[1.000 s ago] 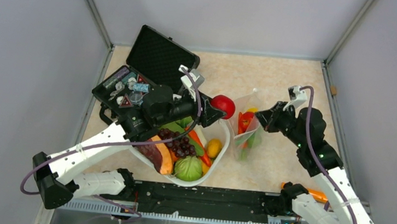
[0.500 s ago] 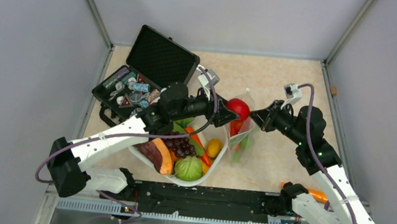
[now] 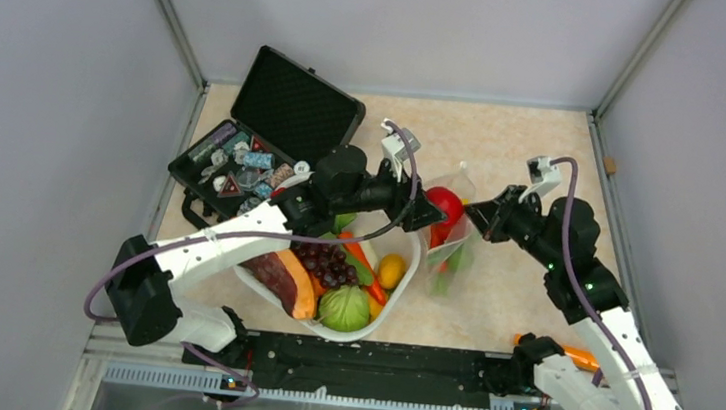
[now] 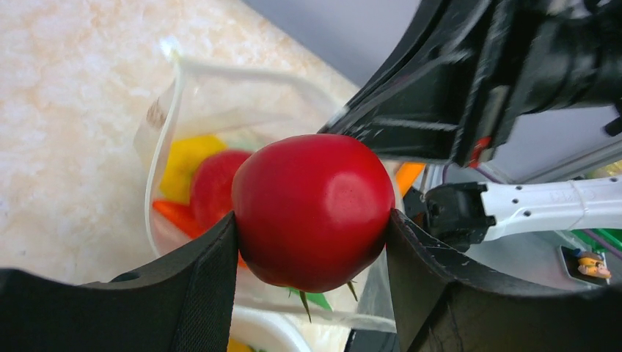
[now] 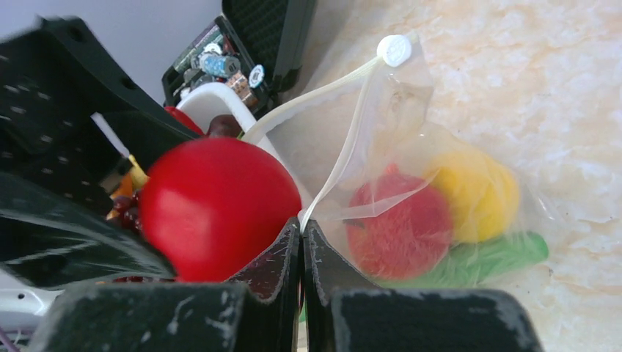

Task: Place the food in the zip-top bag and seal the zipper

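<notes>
Left arm stretched rightward — its tool (image 4: 312,246) clasps the tomato (image 4: 312,205) over the bag (image 4: 242,103).

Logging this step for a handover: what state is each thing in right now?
zip-top bag, open, red, yellow and green food inside
zipper, unsealed
tomato, held at the bag's mouth
left hand, shut on the tomato
right hand, shut on the zip-top bag's edge
black case, lid open
basket, loaded
</notes>
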